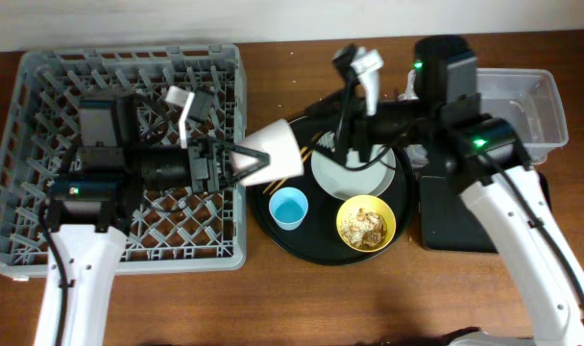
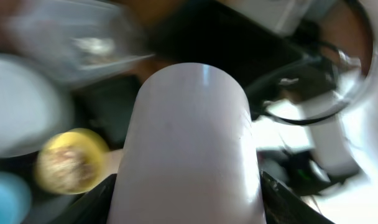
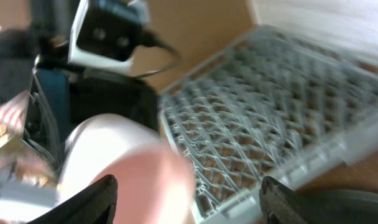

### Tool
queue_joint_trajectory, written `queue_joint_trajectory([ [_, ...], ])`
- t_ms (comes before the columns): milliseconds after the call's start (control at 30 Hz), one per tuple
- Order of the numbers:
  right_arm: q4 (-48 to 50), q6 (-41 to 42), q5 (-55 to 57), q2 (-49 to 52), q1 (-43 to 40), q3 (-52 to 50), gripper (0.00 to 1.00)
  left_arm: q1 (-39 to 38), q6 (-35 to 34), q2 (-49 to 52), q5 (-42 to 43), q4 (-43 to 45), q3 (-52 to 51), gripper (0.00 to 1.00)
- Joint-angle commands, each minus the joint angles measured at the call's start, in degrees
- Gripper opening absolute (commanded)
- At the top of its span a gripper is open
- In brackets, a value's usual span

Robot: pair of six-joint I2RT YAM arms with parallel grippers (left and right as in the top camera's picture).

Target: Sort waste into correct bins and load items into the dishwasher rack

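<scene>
Overhead: left gripper (image 1: 237,163) clamps pink cup (image 1: 275,149) beside rack (image 1: 129,253); right gripper (image 1: 348,144), spread apart, hangs above plate (image 1: 354,179).

I've got a brown wood-grain table (image 1: 302,303) under me, a pale off-white wall (image 1: 273,17) running along its far edge, light soft and even.

Left tool (image 1: 238,163) grips the pink cup (image 1: 271,150) (just beside the rack (image 1: 42,77)).

I record my wooden table (image 1: 302,298) carrying a round black tray (image 1: 316,240). Grey rack (image 1: 129,50) to its left, shallow black tray (image 1: 455,226) just right, clear tub (image 1: 551,106) directly behind that.
</scene>
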Motion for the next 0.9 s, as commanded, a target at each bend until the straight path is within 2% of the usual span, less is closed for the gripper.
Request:
queue_joint_trajectory([
  [0, -10.6, 3.8, 7.6, -2.6, -4.9, 0.5, 0.75, 8.4, 0.1, 0.0, -30.3, -9.0, 0.4, 0.52],
  [33, -17.0, 3.8, 12.4, -2.6, -4.7, 0.5, 0.75, 12.9, 0.0, 0.0, -40.5, -14.5, 0.9, 0.52],
  [67, -25.6, 3.8, 22.6, -2.3, -2.9, 0.5, 0.75, 18.4, 0.0, 0.0, -50.9, -19.8, 1.8, 0.52],
  [100, -28.1, 3.8, 26.4, -1.9, -1.2, 0.5, 0.77, 21.7, -0.1, 0.0, -58.8, -22.3, 2.0, 0.52],
  [200, -31.0, 3.8, 30.1, 0.3, 3.6, 0.5, 0.78, 26.5, -9.4, 0.1, -73.9, -26.8, 2.0, 0.52],
  [267, -31.8, 3.8, 30.1, 2.1, 4.5, 0.5, 0.78, 30.0, -12.1, 0.7, -77.2, -28.6, 1.8, 0.52],
  [367, -31.9, 3.8, 30.1, 2.2, 4.5, 0.5, 0.78, 30.9, -14.0, 6.3, -76.3, -28.0, -1.1, 0.53],
  [433, -31.8, 3.8, 30.1, 2.2, 4.5, 0.5, 0.78, 30.9, -13.9, 13.4, -70.9, -27.4, -1.5, 0.53],
  [533, -32.0, 3.8, 30.1, 2.2, 4.5, 0.5, 0.78, 30.9, -13.9, 19.7, -71.4, -27.2, -1.5, 0.54],
  [600, -31.8, 3.8, 30.1, 2.2, 4.5, 0.5, 0.78, 30.9, -13.9, 21.0, -72.5, -26.1, -1.5, 0.93],
  [667, -31.4, 3.8, 30.6, 2.5, 4.5, 0.5, 0.79, 30.9, -13.1, 20.9, -71.7, -26.0, -0.8, 0.99],
  [733, -30.4, 3.9, 33.8, 5.4, 5.8, -0.1, 0.77, 30.8, -6.8, 20.3, -63.1, -27.7, 2.9, 0.99],
  [767, -29.4, 3.9, 36.0, 7.9, 7.4, -0.7, 0.75, 29.9, -1.6, 19.3, -56.0, -28.3, 5.8, 0.99],
  [833, -26.8, 5.2, 39.3, 15.7, 11.2, -1.1, 0.73, 25.9, 9.1, 15.7, -45.3, -28.2, 9.9, 0.98],
  [867, -25.4, 7.5, 42.8, 20.0, 12.4, -1.1, 0.72, 23.6, 12.3, 13.4, -42.2, -28.2, 11.2, 0.98],
])
